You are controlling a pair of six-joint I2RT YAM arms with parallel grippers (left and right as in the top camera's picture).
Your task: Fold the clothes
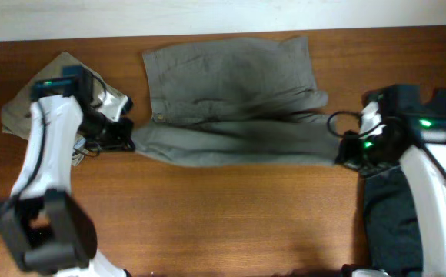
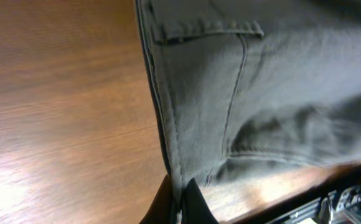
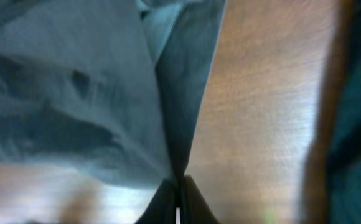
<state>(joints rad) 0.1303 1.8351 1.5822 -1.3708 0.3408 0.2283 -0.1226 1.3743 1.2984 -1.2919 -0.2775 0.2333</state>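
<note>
the fold looks to be in its early or middle stage: the grey-green cotton trousers [image 1: 231, 92] lie in the upper middle of the overhead view on the brown wooden table [image 1: 223, 215]. the broad upper part is spread flat. the lower edge is drawn into a long taut band between the two arms, so as i judge it one lengthwise fold is being made and is not yet laid down. the cross folds and the final smoothing are left. a crumpled beige garment [image 1: 15, 108] sits at the upper left and a dark garment [image 1: 388, 223] at the lower right; whether either is already folded i cannot tell. the left gripper [image 1: 127, 141] reaches in from the left of the frame, its arm bent back toward the lower left. in the left wrist view its dark fingers [image 2: 199, 208] are pressed together on the stitched seam edge of the trousers, at the bottom of that frame. the right gripper [image 1: 340, 152] comes in from the right edge at about the same height. its fingers [image 3: 196, 202] likewise pinch a sharp crease of the cloth, well above the wood.
</note>
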